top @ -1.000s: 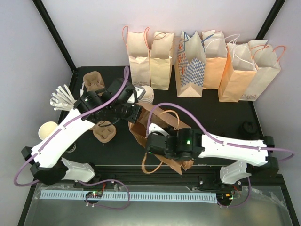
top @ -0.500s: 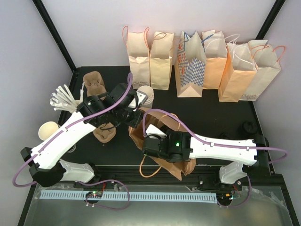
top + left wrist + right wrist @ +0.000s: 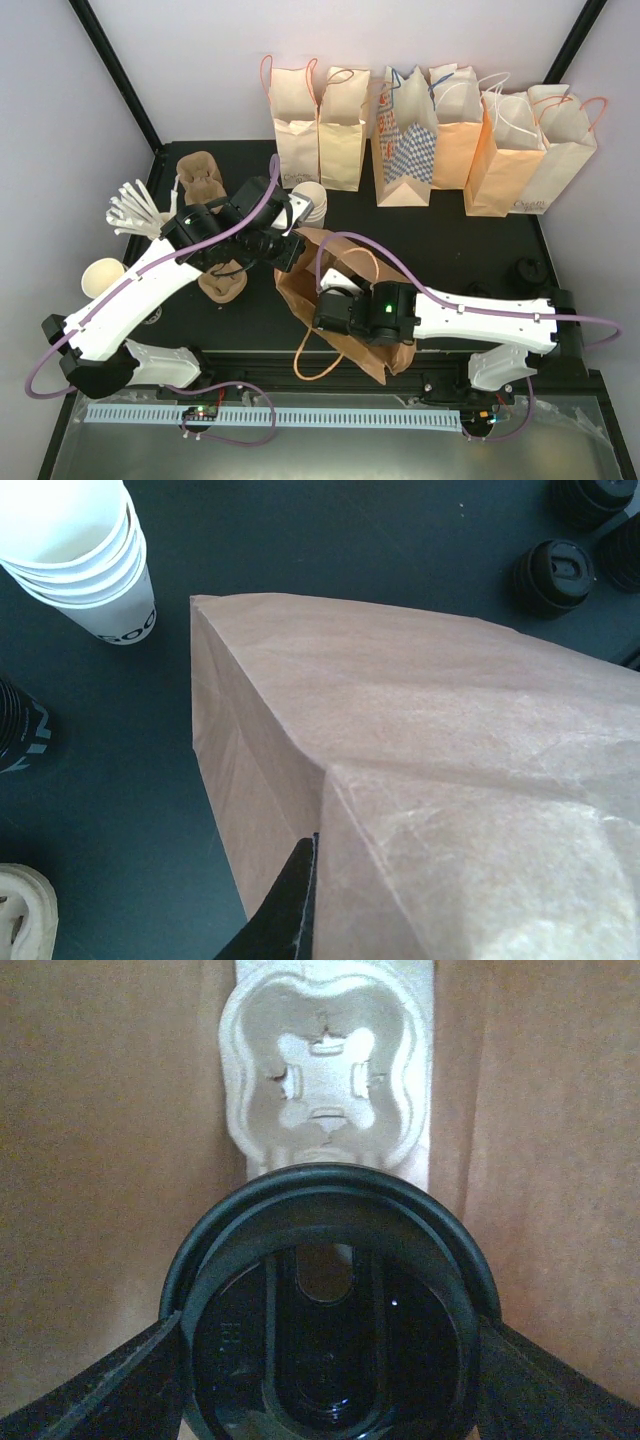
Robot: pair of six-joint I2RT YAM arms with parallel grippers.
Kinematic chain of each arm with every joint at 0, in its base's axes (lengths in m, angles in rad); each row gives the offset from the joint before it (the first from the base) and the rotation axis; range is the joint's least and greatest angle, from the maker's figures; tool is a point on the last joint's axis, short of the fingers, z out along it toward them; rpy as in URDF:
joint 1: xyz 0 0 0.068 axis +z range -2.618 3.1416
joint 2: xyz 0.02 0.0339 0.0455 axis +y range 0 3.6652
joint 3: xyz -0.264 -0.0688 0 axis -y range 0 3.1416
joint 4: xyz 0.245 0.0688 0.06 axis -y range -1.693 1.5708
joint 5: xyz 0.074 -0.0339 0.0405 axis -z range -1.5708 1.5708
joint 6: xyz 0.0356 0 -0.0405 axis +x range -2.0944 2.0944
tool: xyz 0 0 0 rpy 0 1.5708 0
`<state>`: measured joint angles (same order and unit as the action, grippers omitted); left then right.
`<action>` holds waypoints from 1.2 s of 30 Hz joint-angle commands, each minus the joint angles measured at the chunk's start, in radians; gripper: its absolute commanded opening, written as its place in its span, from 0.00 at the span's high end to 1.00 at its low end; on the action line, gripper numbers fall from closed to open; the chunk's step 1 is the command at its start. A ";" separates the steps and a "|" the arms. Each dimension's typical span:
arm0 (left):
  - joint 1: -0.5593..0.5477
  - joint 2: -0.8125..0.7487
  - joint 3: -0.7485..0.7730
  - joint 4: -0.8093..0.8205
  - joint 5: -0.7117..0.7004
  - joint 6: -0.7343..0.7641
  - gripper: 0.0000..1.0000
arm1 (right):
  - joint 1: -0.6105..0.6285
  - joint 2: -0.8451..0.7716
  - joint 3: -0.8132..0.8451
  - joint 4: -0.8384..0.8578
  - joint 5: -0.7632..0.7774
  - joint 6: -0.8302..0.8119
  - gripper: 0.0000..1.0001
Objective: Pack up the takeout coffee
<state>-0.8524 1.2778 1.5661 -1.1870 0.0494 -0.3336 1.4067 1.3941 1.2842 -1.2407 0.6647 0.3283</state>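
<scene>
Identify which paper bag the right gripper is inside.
The plain brown paper bag between the arms; the other paper bags stand in a row at the back.

You've got a black bench [image 3: 480, 250]: paper bags [image 3: 430, 130] upright at 12, white cup stack [image 3: 312, 200] at 11, pulp carriers [image 3: 200, 175] at 10, brown bag [image 3: 300, 285] ctr.

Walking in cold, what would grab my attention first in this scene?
A brown paper bag sits mid-table, its edge pinched by the left gripper. Inside it, the right gripper holds a black-lidded coffee cup, with a pulp cup carrier beyond it. A row of standing bags lines the back wall.
</scene>
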 commanded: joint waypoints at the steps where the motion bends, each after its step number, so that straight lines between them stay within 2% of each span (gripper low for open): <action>1: -0.005 -0.014 0.002 0.040 0.015 -0.002 0.98 | -0.005 -0.018 -0.014 0.018 -0.038 0.029 0.54; 20: -0.005 -0.006 0.003 0.010 0.032 -0.007 0.98 | -0.031 0.020 -0.096 0.043 0.006 0.077 0.55; 36: -0.004 0.033 0.022 -0.003 0.033 0.004 0.98 | -0.037 0.052 0.006 -0.069 0.032 0.128 0.57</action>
<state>-0.8524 1.2919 1.5623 -1.1809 0.0536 -0.3340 1.3773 1.4330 1.2648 -1.2518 0.6559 0.4114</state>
